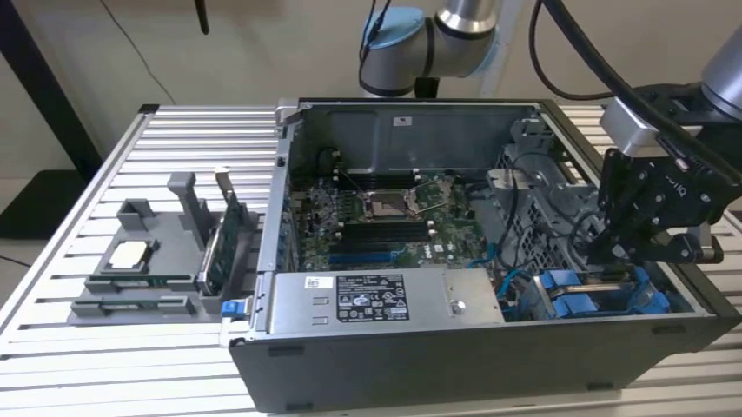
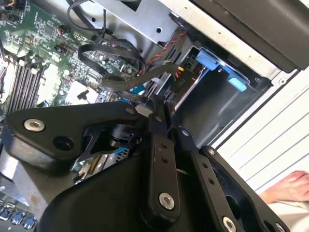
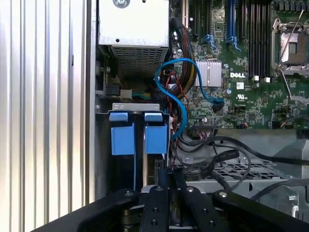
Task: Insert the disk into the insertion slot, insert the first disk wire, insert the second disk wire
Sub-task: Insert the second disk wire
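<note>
Black fingers (image 3: 161,200); blue carrier tabs (image 3: 122,137); green motherboard (image 3: 251,92); blue cable (image 3: 181,99).

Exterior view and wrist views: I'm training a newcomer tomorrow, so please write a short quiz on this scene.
1. True or false: the green circuit card stands outside the computer case, on the exterior view's left.
2. The hand is nearest to: A the drive bays; B the silver labelled box; C the grey stand.
3. How many blue carriers stand side by side in the first wrist view?
Key: 1 true; 2 A; 3 two.
</note>
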`<state>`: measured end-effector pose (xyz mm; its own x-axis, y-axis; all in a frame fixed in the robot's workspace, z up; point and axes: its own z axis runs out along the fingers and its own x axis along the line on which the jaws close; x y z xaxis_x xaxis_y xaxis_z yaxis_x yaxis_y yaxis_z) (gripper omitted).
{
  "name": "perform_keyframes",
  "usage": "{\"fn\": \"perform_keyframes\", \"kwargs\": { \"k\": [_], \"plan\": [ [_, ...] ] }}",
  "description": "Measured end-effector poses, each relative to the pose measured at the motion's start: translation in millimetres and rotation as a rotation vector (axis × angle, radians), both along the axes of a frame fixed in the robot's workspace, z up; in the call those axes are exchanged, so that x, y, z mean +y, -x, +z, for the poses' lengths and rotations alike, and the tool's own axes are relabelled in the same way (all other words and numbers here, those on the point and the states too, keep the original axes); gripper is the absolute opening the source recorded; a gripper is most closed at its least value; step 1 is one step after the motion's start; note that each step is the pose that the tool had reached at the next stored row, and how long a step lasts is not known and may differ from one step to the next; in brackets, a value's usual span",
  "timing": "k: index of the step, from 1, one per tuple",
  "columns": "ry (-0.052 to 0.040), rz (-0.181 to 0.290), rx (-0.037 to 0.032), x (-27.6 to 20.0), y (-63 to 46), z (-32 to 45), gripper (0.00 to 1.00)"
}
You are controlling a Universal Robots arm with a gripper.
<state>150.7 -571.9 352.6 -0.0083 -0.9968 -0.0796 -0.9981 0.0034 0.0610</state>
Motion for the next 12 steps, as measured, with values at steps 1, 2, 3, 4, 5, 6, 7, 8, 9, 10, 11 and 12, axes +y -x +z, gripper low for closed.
{"fn": "perform_keyframes", "kwargs": {
  "k": [1, 2, 3, 4, 5, 6, 7, 8, 9, 10, 11, 12],
  "plan": [
    [0.0030, 0.000, -0.0017, -0.1, -0.3, -0.1, 0.16],
    [0.0048, -0.001, -0.0056, -0.5, -1.2, -0.8, 0.16],
    [0.0048, -0.001, -0.0087, -0.9, -1.6, -2.9, 0.16],
    [0.0049, -0.002, -0.0118, -1.5, -2.2, -5.6, 0.16],
    [0.0044, -0.002, -0.0140, -1.9, -3.2, -7.5, 0.16],
    [0.0044, -0.002, -0.0142, -1.9, -4.4, -7.7, 0.16],
    [0.0043, -0.007, -0.0142, -2.3, -4.9, -7.8, 0.16],
    [0.0042, -0.008, -0.0142, -2.4, -5.1, -8.0, 0.16],
    [0.0041, -0.009, -0.0143, -2.5, -5.2, -8.1, 0.16],
    [0.0042, -0.010, -0.0143, -2.6, -5.2, -8.4, 0.16],
    [0.0043, -0.010, -0.0143, -2.8, -5.3, -8.7, 0.16],
    [0.0043, -0.011, -0.0143, -3.0, -5.3, -9.2, 0.16]
  ]
}}
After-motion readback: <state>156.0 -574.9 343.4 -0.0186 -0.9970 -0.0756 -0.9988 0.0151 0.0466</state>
